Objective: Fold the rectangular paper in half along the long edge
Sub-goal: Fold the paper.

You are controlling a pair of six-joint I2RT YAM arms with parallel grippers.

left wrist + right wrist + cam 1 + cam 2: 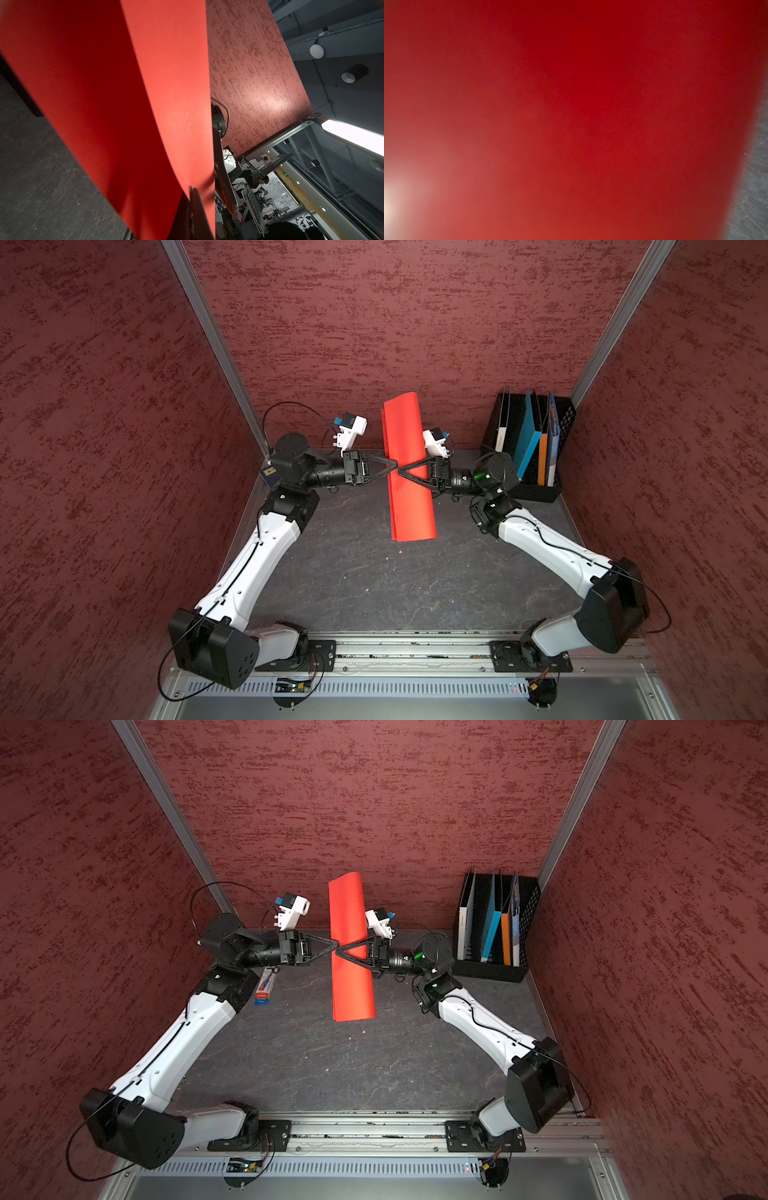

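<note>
Two long edges of the rectangular paper [409,489] meet in an uncreased loop above the desk [353,572], clamped by the left tool [392,466]; right tool [400,471] grip unclear. Creasing remains.

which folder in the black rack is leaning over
The light blue folder: it slants across the black rack, while the white binder, orange folder and patterned blue folder stand nearly upright.

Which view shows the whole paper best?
The top views. Both top views show the paper from end to end, curled over lengthwise. The left wrist view catches only part of its curved surface. The right wrist view is almost filled by a blurred red stretch of it, with only one blurred edge showing at the right.
</note>
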